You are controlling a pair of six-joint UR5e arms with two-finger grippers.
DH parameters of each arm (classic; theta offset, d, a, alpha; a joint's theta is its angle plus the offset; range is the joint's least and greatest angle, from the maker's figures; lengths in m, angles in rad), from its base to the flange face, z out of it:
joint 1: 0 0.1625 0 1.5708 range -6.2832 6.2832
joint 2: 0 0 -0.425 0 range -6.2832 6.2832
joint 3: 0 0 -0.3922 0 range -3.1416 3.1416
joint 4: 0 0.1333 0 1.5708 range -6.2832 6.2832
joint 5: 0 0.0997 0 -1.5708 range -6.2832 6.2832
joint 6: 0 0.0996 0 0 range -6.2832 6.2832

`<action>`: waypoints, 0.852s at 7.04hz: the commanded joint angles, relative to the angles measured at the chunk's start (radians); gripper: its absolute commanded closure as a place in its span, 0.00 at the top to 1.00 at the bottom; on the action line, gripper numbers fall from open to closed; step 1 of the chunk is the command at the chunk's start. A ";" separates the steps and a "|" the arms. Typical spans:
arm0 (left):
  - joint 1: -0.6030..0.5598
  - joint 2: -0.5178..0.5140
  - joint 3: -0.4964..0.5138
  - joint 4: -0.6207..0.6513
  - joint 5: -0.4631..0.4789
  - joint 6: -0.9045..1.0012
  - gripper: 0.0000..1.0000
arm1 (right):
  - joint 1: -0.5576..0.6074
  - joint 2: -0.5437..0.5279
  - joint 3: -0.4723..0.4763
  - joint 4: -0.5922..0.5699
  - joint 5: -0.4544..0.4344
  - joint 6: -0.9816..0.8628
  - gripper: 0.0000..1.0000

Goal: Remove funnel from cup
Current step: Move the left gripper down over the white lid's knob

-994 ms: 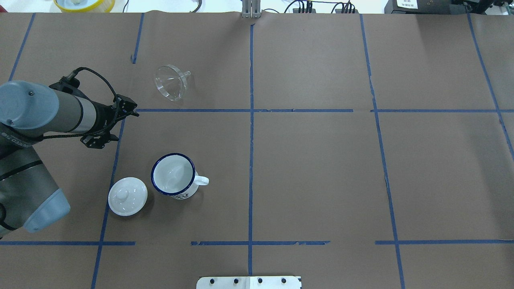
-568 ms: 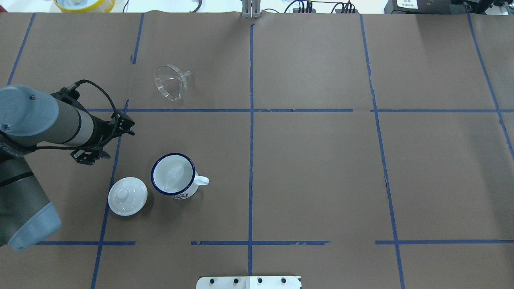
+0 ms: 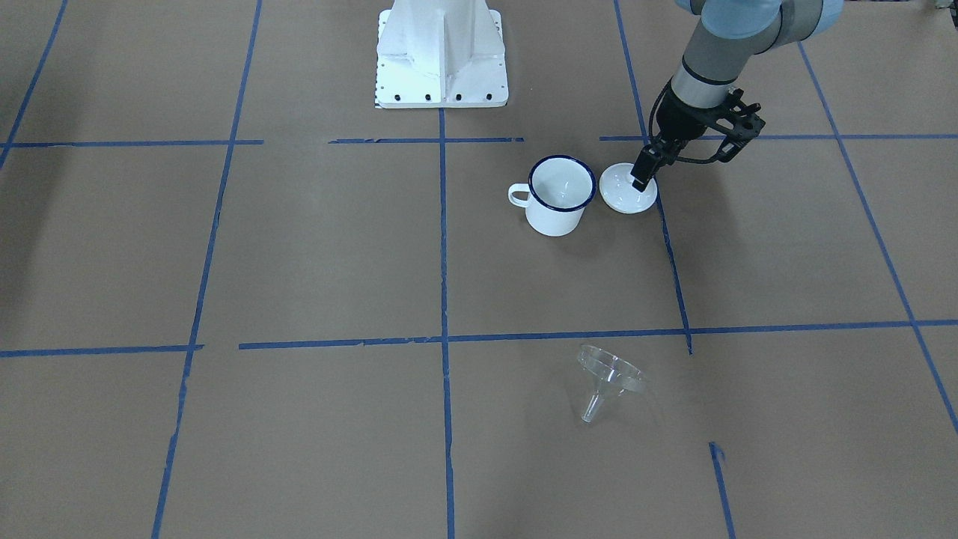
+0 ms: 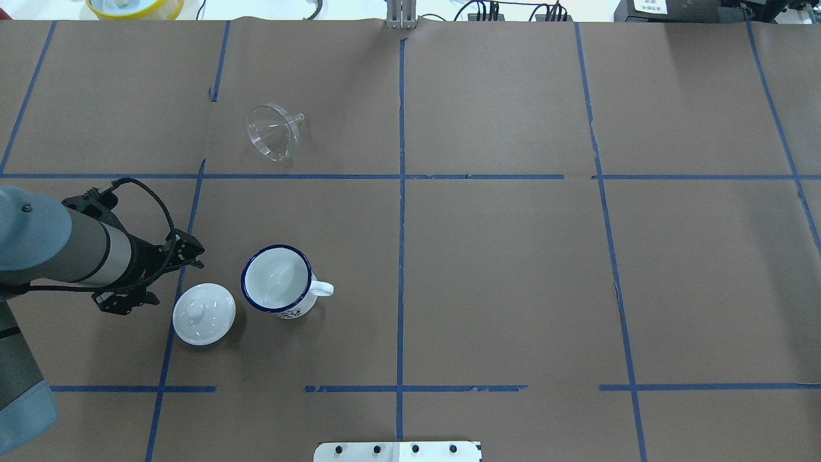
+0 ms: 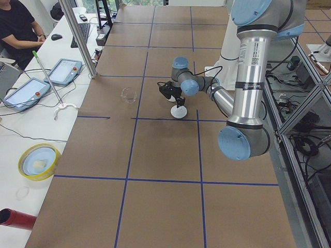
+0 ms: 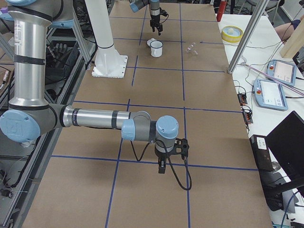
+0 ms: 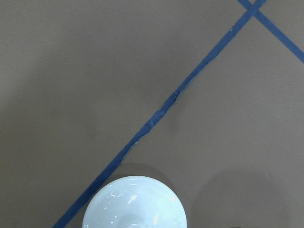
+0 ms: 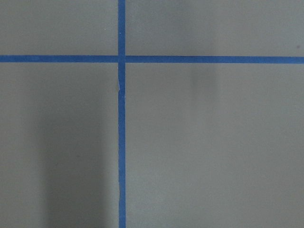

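The clear funnel (image 4: 274, 131) lies on its side on the brown table, spout toward the right, far from the cup; it also shows in the front view (image 3: 610, 378). The white cup (image 4: 278, 279) with a dark blue rim stands upright and empty, its handle to the right. My left gripper (image 3: 642, 178) points down, hangs over the edge of the white lid and looks open and empty. My right gripper (image 6: 162, 167) shows only in the exterior right view, low over bare table far from both things; it is open and empty.
A white domed lid (image 4: 204, 314) with a knob sits just left of the cup; it fills the bottom of the left wrist view (image 7: 135, 204). The robot's white base (image 3: 441, 56) stands at the table's near edge. Blue tape lines cross the table.
My left arm has moved toward the robot's side of the table, from near the funnel's row to beside the lid. The funnel, cup and lid have not moved.
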 commanded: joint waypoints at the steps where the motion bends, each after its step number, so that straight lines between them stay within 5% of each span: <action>1: 0.007 0.009 -0.005 -0.006 -0.024 -0.005 0.90 | 0.000 0.000 0.000 0.000 0.000 0.000 1.00; 6: 0.044 0.000 0.085 -0.101 -0.047 -0.010 0.83 | 0.000 0.000 0.000 0.000 0.000 0.000 1.00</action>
